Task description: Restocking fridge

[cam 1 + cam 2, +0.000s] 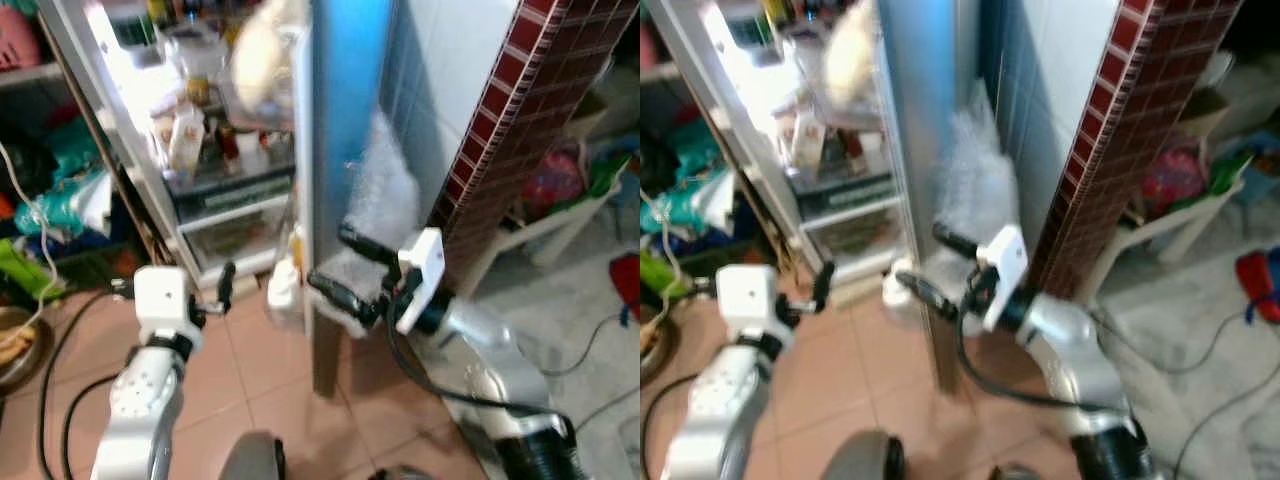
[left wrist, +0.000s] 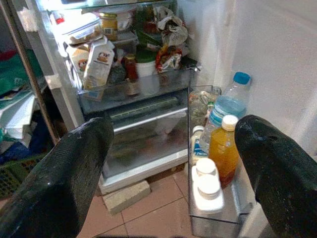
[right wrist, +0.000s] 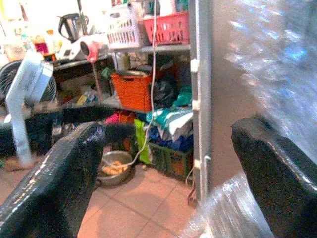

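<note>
Your right gripper (image 1: 338,265) is spread open at the outer side of the fridge door (image 1: 345,150), with crinkled plastic wrap (image 1: 385,195) on that side. Your left gripper (image 1: 222,290), also open, faces the open fridge (image 2: 133,99). In the door's bottom bin (image 2: 218,218) stand upright an orange juice bottle (image 2: 223,153), a blue-capped water bottle (image 2: 229,101) and white-capped bottles (image 2: 208,186).

Fridge (image 2: 148,124) open, interior lit, shelves crowded: cartons (image 2: 99,62), a lidded jar (image 2: 110,22), small bottles (image 2: 130,67), crumpled bags (image 2: 171,29). Clear drawer (image 2: 143,116) below the shelves. Door (image 1: 345,150) swung wide, edge-on; door bin (image 2: 218,218) holding an orange juice bottle (image 2: 223,153), a blue-capped water bottle (image 2: 229,104), white-capped bottles (image 2: 208,186), all upright
</note>
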